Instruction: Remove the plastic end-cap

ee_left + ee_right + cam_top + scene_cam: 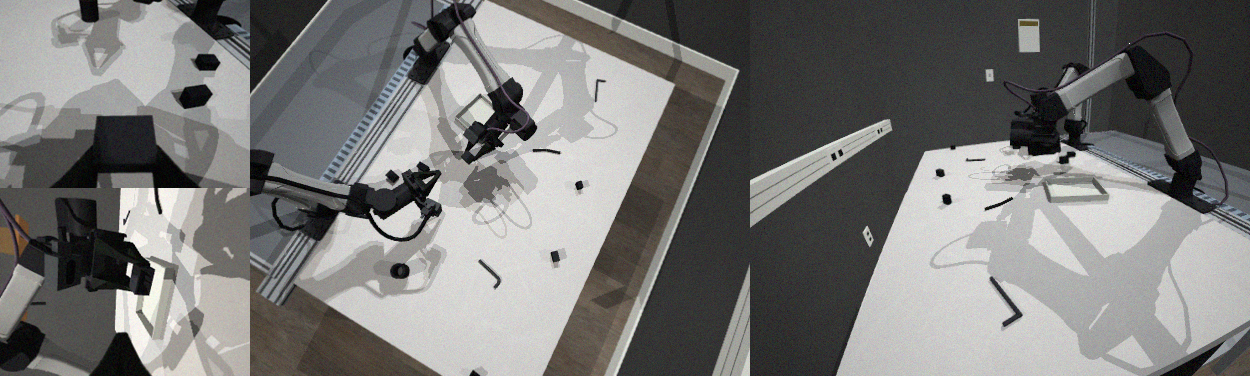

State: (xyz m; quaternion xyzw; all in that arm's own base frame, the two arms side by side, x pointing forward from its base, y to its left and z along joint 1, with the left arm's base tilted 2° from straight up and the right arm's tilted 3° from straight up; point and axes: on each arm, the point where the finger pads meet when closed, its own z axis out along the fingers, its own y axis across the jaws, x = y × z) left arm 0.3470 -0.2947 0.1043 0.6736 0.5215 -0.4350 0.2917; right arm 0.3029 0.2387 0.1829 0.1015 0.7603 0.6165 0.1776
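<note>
From the top, the left gripper hangs near the parts tray, on the side towards the right gripper. The right jaws are closed and bare at the tips, apart from the left ones and farther from the tray. A pair of small dark blocks lies on the tabletop, outside the tray.

The exterior view shows the tray open and with nothing in it. The left jaws are lost in the dark wrist above and behind it, so this angle alone may not settle their grip.

The left wrist camera shows the black end-cap clamped between the left jaws. A dark cylinder stands farther off, away from the tray.

From the right wrist, the cap appears in the left jaws, overlapping the tray in the picture and clear of the right tips.

The removal looks done; the placing is not. What remains, by judgement, is to carry the cap over the tray, lower it inside the rim and open the left jaws.
</note>
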